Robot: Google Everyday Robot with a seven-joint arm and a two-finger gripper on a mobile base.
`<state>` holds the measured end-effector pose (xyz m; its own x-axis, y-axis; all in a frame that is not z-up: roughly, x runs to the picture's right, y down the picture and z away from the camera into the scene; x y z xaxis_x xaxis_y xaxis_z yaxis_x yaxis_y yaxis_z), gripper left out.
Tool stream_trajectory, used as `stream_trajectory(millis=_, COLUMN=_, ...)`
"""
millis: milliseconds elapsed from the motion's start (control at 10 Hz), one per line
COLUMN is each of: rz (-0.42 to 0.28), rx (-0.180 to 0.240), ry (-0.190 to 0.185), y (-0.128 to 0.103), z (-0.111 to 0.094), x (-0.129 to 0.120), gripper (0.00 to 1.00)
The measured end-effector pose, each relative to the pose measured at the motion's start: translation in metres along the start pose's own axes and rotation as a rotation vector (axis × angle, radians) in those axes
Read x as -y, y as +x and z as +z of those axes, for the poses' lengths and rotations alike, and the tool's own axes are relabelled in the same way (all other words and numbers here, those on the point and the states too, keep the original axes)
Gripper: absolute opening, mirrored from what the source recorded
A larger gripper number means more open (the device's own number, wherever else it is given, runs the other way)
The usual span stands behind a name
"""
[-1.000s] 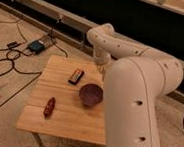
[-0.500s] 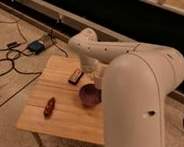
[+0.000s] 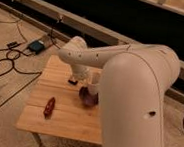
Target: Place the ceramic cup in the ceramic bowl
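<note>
The ceramic cup (image 3: pixel 93 81), pale off-white, hangs upright just above the ceramic bowl (image 3: pixel 87 97), a dark maroon bowl near the middle of the wooden table (image 3: pixel 64 122). My gripper (image 3: pixel 92 76) reaches down from the white arm (image 3: pixel 82 56) and is shut on the ceramic cup at its rim. The arm's large near link covers the bowl's right edge.
A small dark block (image 3: pixel 73 81) lies just left of the bowl. A reddish-brown object (image 3: pixel 49 106) lies on the table's front left. Cables and a blue box (image 3: pixel 37 45) are on the floor to the left. A dark wall with a ledge runs behind.
The arm has swung left and nearer the camera. Its end has come down over the bowl, and the cup now shows just above it.
</note>
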<state>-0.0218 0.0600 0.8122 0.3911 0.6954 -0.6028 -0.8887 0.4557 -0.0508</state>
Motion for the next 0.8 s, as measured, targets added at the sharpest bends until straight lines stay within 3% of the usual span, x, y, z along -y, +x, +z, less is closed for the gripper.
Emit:
stream_trajectory(millis=400, rz=-0.005, rx=0.003, ry=-0.014, y=0.008, z=0.019, x=-0.013, gripper=0.00)
stream_trajectory(millis=800, rz=-0.003, rx=-0.003, ry=-0.015, y=0.011, z=0.032, x=-0.016, gripper=0.27)
